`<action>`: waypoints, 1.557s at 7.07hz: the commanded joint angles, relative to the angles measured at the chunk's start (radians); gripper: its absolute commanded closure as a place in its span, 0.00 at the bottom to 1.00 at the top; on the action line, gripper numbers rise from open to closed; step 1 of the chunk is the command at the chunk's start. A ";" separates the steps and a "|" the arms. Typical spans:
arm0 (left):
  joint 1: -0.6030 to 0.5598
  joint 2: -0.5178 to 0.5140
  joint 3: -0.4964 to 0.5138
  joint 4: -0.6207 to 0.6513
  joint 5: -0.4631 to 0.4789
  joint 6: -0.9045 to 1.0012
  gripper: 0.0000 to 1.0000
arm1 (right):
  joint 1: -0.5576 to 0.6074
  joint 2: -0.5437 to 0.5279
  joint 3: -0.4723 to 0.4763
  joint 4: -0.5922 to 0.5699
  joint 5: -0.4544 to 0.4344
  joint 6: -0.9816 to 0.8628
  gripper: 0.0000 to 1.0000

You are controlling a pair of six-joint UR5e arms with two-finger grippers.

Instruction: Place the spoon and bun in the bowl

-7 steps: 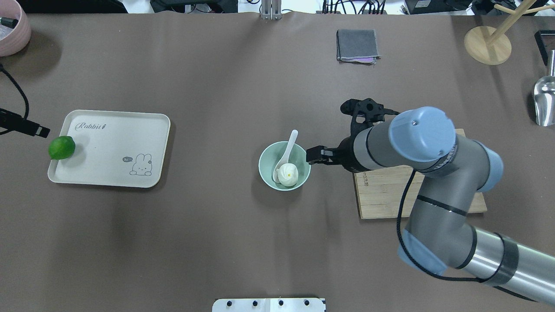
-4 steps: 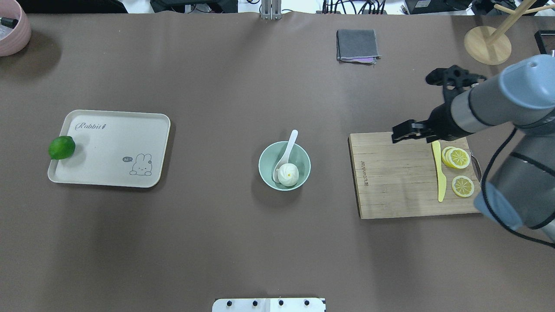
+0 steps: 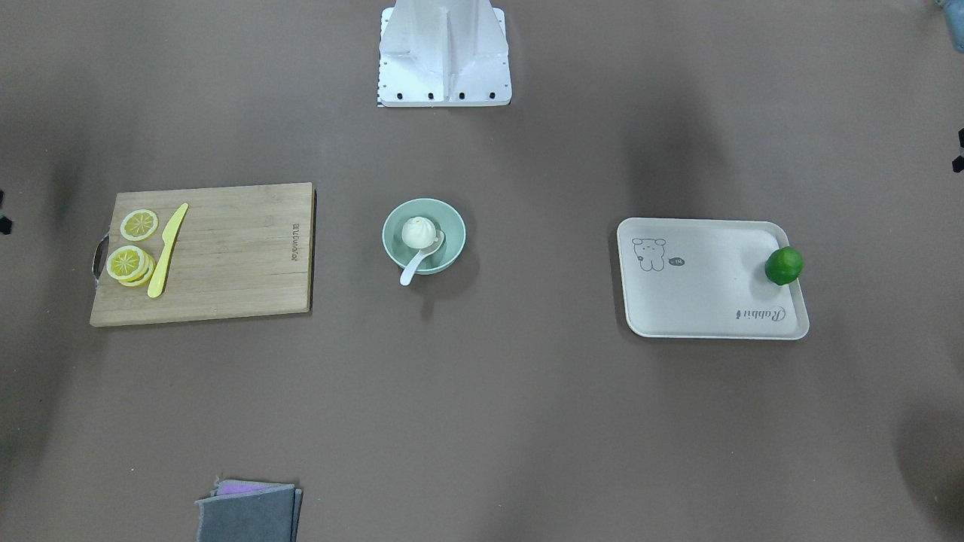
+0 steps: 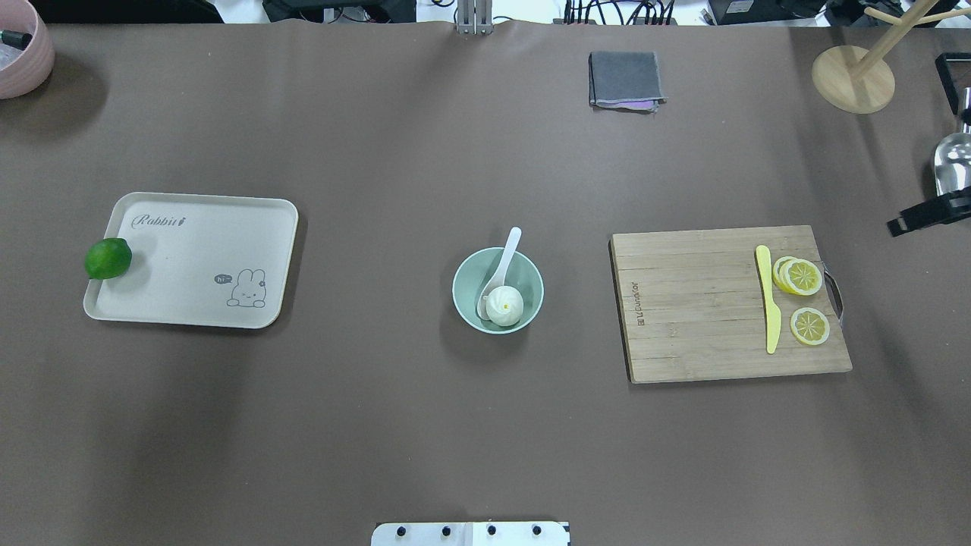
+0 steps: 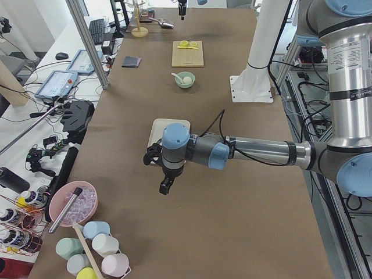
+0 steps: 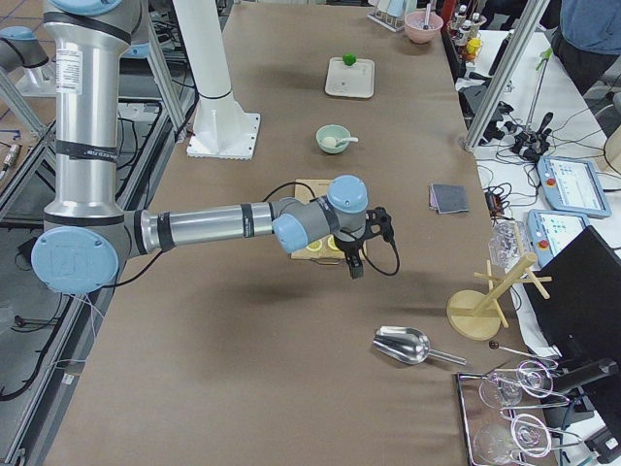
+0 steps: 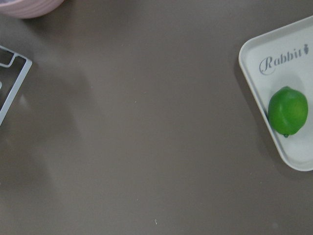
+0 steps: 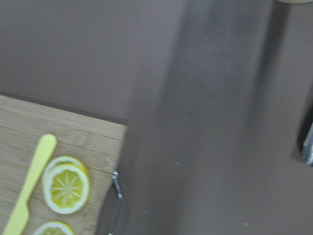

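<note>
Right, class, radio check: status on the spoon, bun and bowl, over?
Left gripper, right gripper: far from bowl, jaws unclear. Spoon and bun in bowl, handle over rim. Nothing blocking.

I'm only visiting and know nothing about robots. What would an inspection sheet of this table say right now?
Surface: brown table covering, flat, no spills seen.
Job's things: bun and the scoop of the spoon lie inside the mint bowl; the spoon's handle leans over the rim.
Clutter: cutting board with yellow knife and lemon slices; tray with lime at its edge; grey cloth; wooden stand; metal scoop; pink bowl.
Grippers: left gripper hangs past the tray's end, right gripper past the board's end; nothing seen in either; open or shut cannot be told.
Cables: black cable loops off the left arm's wrist.
Surroundings: side benches with tablets, cups and glassware.
</note>
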State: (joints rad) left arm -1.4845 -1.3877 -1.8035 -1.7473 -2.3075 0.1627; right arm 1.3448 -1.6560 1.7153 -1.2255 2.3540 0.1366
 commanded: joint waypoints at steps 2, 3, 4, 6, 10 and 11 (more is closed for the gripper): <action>-0.029 0.036 0.001 -0.001 -0.010 -0.003 0.02 | 0.145 -0.004 -0.141 -0.014 0.028 -0.232 0.00; -0.034 0.039 0.006 -0.001 -0.009 -0.003 0.02 | 0.145 0.007 -0.138 -0.076 0.030 -0.251 0.00; -0.039 0.039 0.006 0.000 -0.009 -0.003 0.02 | 0.155 0.010 -0.140 -0.106 0.030 -0.299 0.00; -0.048 0.038 0.010 -0.003 -0.009 -0.003 0.02 | 0.160 0.010 -0.138 -0.123 0.033 -0.308 0.00; -0.072 0.039 -0.005 0.002 -0.027 -0.002 0.02 | 0.160 0.004 -0.140 -0.121 0.056 -0.308 0.00; -0.074 0.048 -0.002 0.011 -0.041 -0.002 0.02 | 0.162 0.001 -0.140 -0.123 0.063 -0.308 0.00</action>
State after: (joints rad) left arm -1.5550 -1.3471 -1.8070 -1.7448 -2.3361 0.1615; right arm 1.5053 -1.6527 1.5760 -1.3471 2.4100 -0.1718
